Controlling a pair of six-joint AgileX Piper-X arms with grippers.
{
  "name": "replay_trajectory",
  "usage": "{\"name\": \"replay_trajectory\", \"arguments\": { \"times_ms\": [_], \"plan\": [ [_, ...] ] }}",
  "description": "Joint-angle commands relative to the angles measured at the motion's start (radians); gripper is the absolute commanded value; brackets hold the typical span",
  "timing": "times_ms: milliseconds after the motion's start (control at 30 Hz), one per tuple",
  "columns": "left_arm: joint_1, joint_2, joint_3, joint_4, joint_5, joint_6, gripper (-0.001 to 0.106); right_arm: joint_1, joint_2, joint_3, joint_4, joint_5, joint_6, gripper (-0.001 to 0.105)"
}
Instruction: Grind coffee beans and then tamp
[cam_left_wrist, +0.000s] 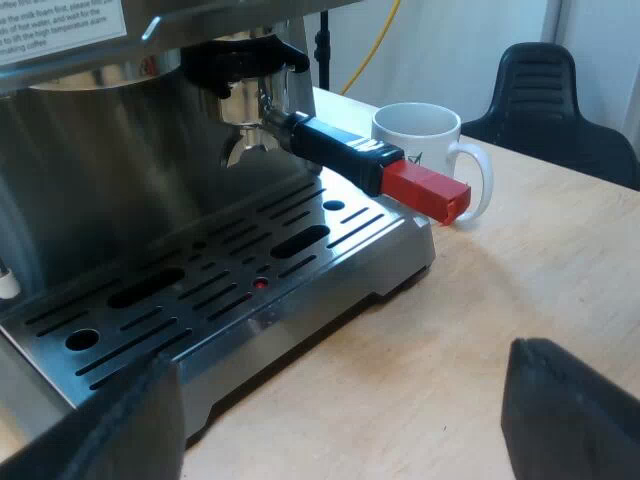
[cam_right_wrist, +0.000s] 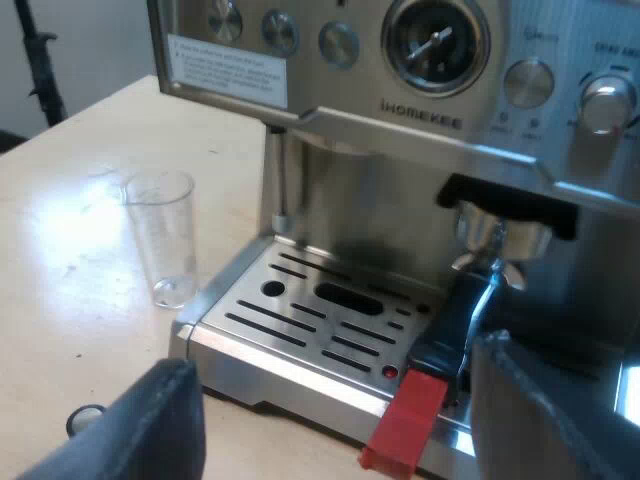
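Observation:
The metal holder (cam_left_wrist: 250, 120) is locked into the espresso machine's (cam_left_wrist: 110, 170) front, its dark handle sticking out over the drip tray and ending in red (cam_left_wrist: 425, 190). My left gripper (cam_left_wrist: 340, 420) is open, low over the wooden table just off the drip tray's corner, well short of the handle. My right gripper (cam_right_wrist: 335, 425) is open too, facing the espresso machine (cam_right_wrist: 400, 120), with the holder's red end (cam_right_wrist: 408, 425) still beyond its fingers and not touched. The holder's basket (cam_right_wrist: 495, 240) sits under the black collar.
A white mug (cam_left_wrist: 425, 145) stands on the table just beyond the red end. A clear measuring glass (cam_right_wrist: 165, 235) stands beside the drip tray (cam_right_wrist: 320, 320). A black chair (cam_left_wrist: 545, 100) is past the table edge. A small round object (cam_right_wrist: 85, 420) lies on the table.

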Motion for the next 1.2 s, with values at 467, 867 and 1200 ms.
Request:
{"name": "replay_trajectory", "arguments": {
  "times_ms": [467, 867, 1200],
  "plan": [
    [-0.004, -0.005, -0.008, -0.006, 0.015, 0.009, 0.067, -0.41, 0.244, -0.252, 0.235, -0.508, 0.129, 0.059],
    [-0.004, 0.012, -0.005, -0.046, 0.025, 0.02, 0.067, -0.416, 0.389, -0.366, 0.38, -0.578, 0.186, 0.059],
    [0.001, 0.26, -0.005, -0.134, 0.177, 0.059, 0.067, -0.478, 0.451, -0.426, 0.409, -0.665, 0.27, 0.059]
  ]
}}
